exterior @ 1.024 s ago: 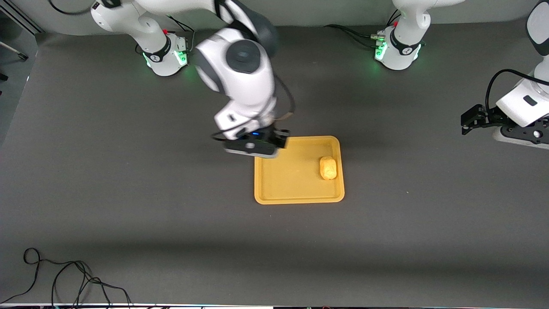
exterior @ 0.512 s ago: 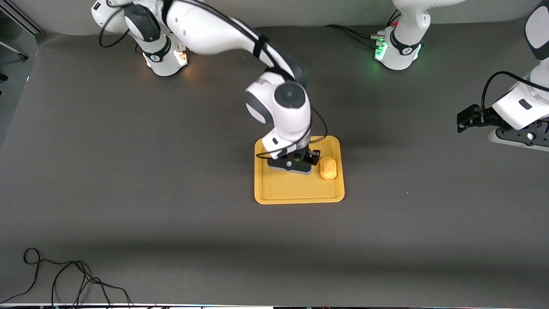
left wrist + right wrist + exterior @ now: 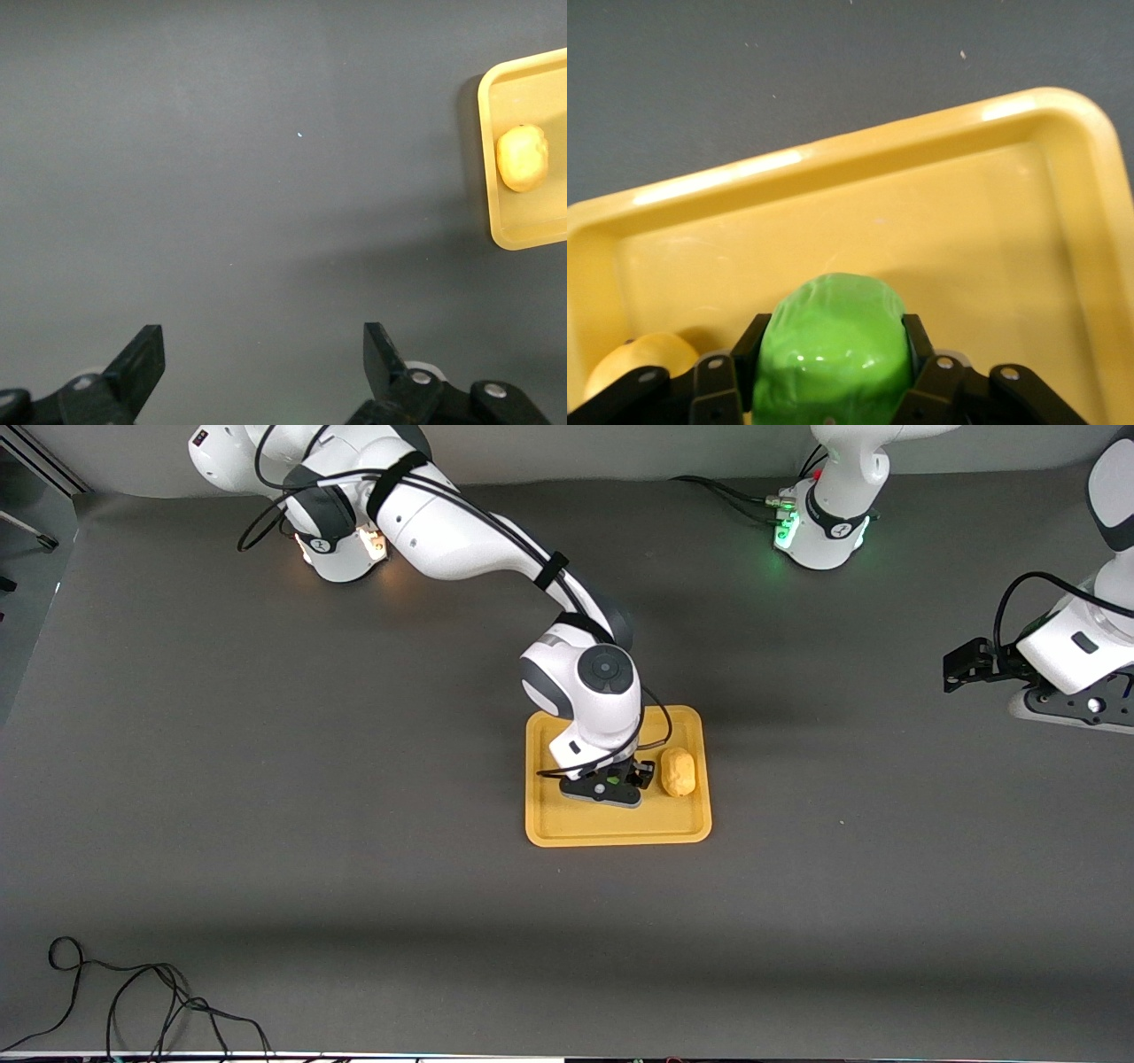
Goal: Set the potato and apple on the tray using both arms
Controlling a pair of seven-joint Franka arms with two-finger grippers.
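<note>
From my seat, the nearest thing on the dark grey worktop [image 3: 266,868] is a loose black cable [image 3: 133,1001] curled at the corner closest to the front camera, toward the right arm's end. Well up from it, in the middle of the worktop, I see the orange-yellow tray [image 3: 611,828] lying flat.

The right hand [image 3: 609,790] is low over the tray's middle, reached in from its base. In the right wrist view its fingers [image 3: 921,350] are clamped on either side of the bright green apple [image 3: 833,350], which fills the gap between them, and the tray floor [image 3: 939,239] lies just under it. I can't tell whether the apple touches the floor yet.

The potato [image 3: 679,771] rests on the tray just beside the right hand, toward the left arm's end, close to the rim there. In the right wrist view I catch a piece of it [image 3: 642,359] next to the apple, and in the left wrist view it sits inside the tray's edge [image 3: 523,158].

The left hand [image 3: 970,666] waits above the worktop at the left arm's end, well apart from the tray. Its fingers [image 3: 142,363] stand wide with nothing between them, only bare worktop below.

Farthest off are the two arm bases; the left one [image 3: 824,527] glows green, the right one [image 3: 341,540] orange. I can't read any writing anywhere; the mark on each base collar is too small.
</note>
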